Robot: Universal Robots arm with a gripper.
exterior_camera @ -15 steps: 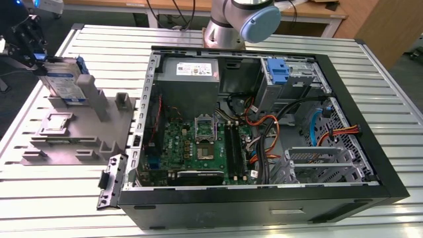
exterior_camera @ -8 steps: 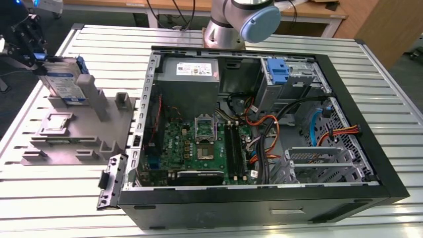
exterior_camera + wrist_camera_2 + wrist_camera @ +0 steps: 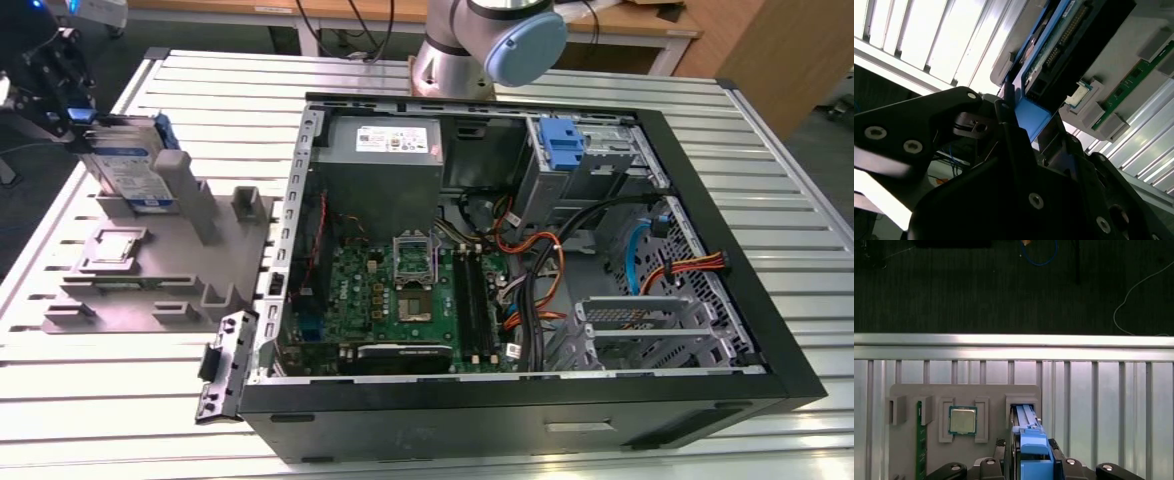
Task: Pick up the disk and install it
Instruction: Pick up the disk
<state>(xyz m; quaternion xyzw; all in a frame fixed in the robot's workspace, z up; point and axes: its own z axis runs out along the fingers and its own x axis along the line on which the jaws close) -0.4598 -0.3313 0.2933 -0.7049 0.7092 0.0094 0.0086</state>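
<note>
gripper (image 3: 80, 118): clamped on disk's blue top edge
disk (image 3: 130, 165): upright in grey holder (image 3: 147, 270) slot
holder: beside open computer case (image 3: 534, 420)

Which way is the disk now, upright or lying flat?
Upright. In the exterior view the disk stands on edge in the grey holder, with the gripper at its top edge.

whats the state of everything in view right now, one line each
disk, upright on edge at the grey fixture, held at its top
gripper, shut on the disk's blue frame
computer case, lying on its side, side panel off, inside exposed
blue bracket, sitting in a drive bay, no drive in it
processor chip, lying flat in its fixture pocket
memory stick, held in a fixture slot
</note>
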